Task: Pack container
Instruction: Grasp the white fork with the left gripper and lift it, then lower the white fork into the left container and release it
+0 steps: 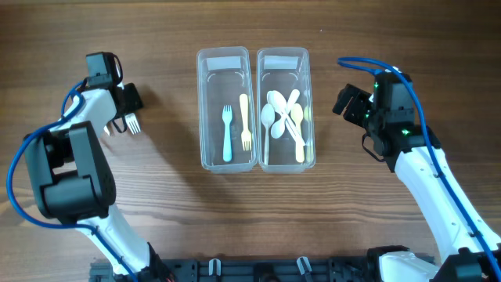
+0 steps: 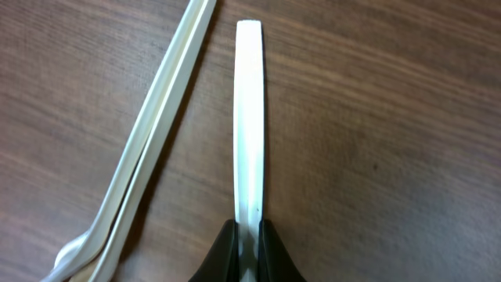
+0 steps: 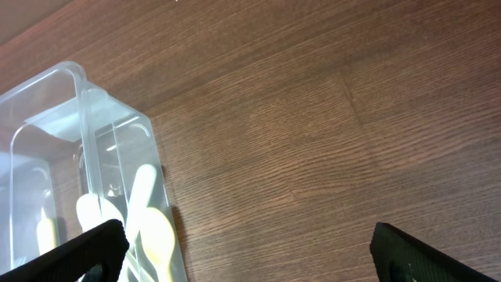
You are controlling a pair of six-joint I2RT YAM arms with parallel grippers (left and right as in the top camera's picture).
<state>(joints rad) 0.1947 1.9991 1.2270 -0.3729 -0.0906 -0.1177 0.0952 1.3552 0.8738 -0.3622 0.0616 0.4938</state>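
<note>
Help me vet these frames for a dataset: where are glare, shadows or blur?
Overhead: sharp, evenly lit, soft shadows on the table, glare on the containers' top ends. Left wrist: white handle crisp, left gripper dark and soft at the bottom edge. Right wrist: table grain sharp, reflections on the right container's wall, fingers of the right gripper blurred in the corners.

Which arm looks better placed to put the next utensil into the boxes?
Probably left. The left gripper is shut on the white fork, near the fork box. The right gripper is open and empty beside the spoon box.
</note>
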